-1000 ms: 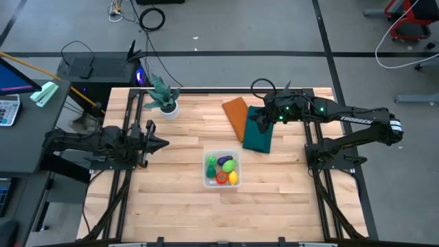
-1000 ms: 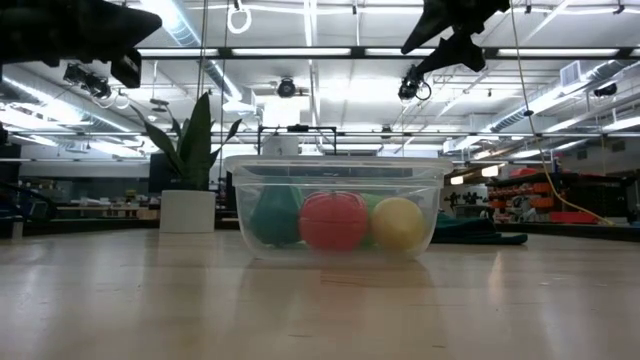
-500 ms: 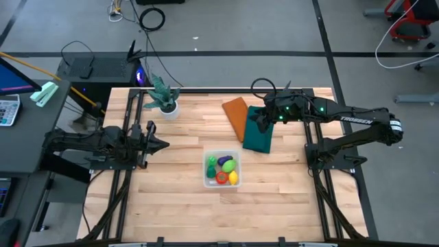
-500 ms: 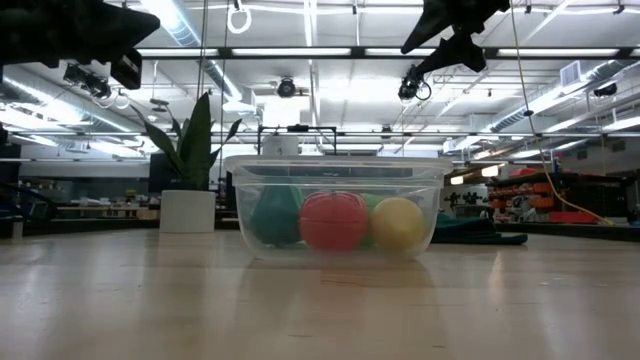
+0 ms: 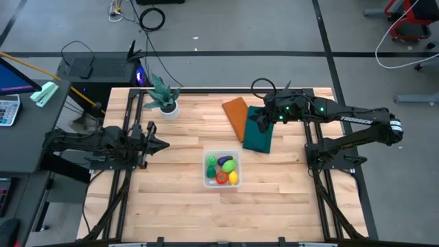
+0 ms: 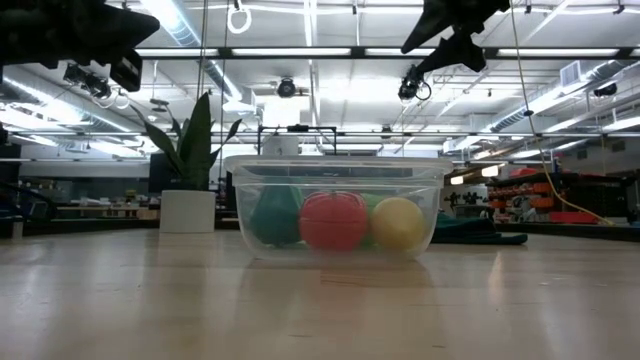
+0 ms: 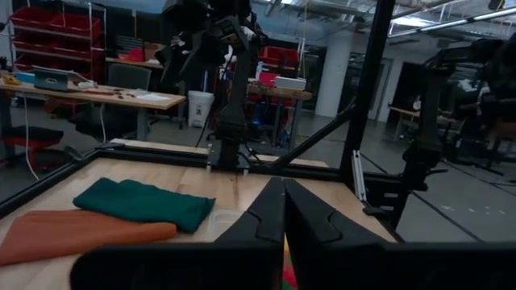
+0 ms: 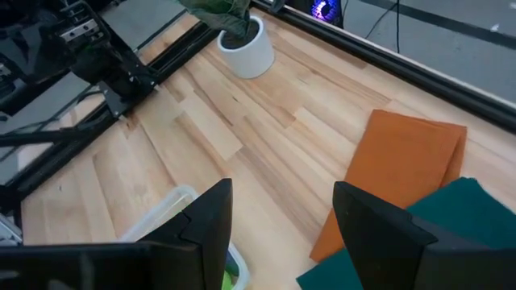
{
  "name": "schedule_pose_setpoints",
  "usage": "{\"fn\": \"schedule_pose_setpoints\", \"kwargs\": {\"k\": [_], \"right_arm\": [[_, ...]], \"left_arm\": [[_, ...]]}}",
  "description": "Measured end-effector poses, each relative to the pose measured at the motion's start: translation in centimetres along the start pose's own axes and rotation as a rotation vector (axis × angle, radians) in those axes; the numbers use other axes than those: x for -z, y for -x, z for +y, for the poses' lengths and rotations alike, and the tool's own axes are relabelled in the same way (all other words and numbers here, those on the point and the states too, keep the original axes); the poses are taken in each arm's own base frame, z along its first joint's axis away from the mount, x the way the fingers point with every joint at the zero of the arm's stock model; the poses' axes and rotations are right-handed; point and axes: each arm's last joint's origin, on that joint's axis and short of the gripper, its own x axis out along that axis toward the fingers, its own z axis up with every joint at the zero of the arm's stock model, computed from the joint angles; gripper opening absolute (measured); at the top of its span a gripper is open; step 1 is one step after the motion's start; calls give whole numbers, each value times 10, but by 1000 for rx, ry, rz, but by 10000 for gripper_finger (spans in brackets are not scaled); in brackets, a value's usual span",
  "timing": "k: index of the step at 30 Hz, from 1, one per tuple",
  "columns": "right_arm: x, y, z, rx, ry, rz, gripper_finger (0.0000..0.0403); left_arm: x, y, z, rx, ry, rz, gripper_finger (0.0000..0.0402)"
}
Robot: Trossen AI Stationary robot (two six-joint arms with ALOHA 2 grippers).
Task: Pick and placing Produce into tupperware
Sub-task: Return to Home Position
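The wooden table is carrying the tupperware mid-frame, produce sitting inside. I'm judging both arms are poised high: left hand pinched empty centre-left, right hand gaping empty over the green cloth.

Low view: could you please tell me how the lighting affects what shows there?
Low view: bright ceiling lights glare behind, leaving the arms overhead as dark silhouettes; the table reflects a pale sheen before the tupperware. High view: evenly lit.
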Motion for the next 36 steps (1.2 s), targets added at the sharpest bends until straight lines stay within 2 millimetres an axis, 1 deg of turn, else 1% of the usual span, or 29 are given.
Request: {"fn": "schedule_pose_setpoints", "kwargs": {"k": [2, 4, 6, 9, 13, 18, 20, 21, 24, 26, 30, 36], "right_arm": [[0, 4, -1, 0, 18, -3, 177], [-3, 13, -4, -16, 12, -27, 175], [-5, 27, -7, -33, 13, -67, 167], [-7, 50, -11, -58, 16, -130, 147], [-1, 80, -18, -78, 26, -170, 102], [10, 112, -27, -104, 24, -215, 20], [17, 121, -32, -118, 21, -240, 6], [22, 124, -35, -126, 13, -253, 9], [38, 126, -44, -161, -18, -305, 15], [50, 123, -50, -203, -42, -348, 8], [71, 108, -60, -308, -83, -426, 3], [91, 79, -68, -408, -96, -558, 1]], "left_arm": [[0, 0, 0, 0, 18, 0, 7], [0, 0, 0, 0, 35, 1, 5], [1, 0, 0, -1, 55, 7, 6], [2, 0, 0, -3, 82, 15, 20], [1, 0, 0, -5, 111, 14, 36], [1, 0, 1, -27, 151, 10, 37], [1, 0, 1, -31, 172, 8, 33], [1, 0, 1, -32, 177, 8, 31], [1, 0, 1, -33, 182, 8, 25], [1, 0, 1, -33, 182, 8, 22], [2, 0, 1, -34, 182, 9, 22], [2, 0, 1, -34, 174, 9, 34]]}}
